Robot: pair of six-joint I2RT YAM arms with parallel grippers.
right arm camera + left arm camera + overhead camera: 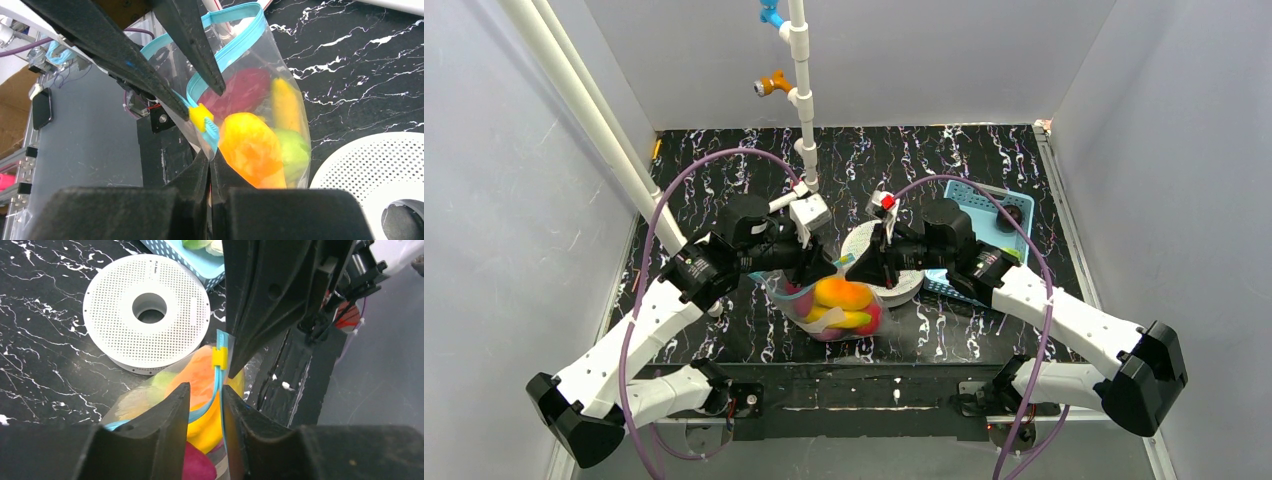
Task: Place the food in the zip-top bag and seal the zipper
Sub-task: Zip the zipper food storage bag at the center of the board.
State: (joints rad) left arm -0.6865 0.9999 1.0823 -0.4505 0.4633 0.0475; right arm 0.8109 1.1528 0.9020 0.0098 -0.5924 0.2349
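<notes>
The clear zip-top bag (836,305) hangs between my two grippers near the table's front middle. It holds the food: a yellow-orange piece (250,147), a dark red piece (240,90), a banana (285,105) and a green pear (294,150). My right gripper (209,155) is shut on the bag's edge just below the yellow slider (201,117) of the teal zipper (235,47). My left gripper (206,387) is open, its fingers straddling the zipper strip (216,382) below the slider (219,357). The two grippers (827,268) (871,265) stand close together.
A white perforated spool (146,310) lies on the black marbled table just behind the bag, also seen in the top view (906,285). The light-blue mesh basket (989,215) stands at the back right. A white pipe post (804,100) rises behind the arms.
</notes>
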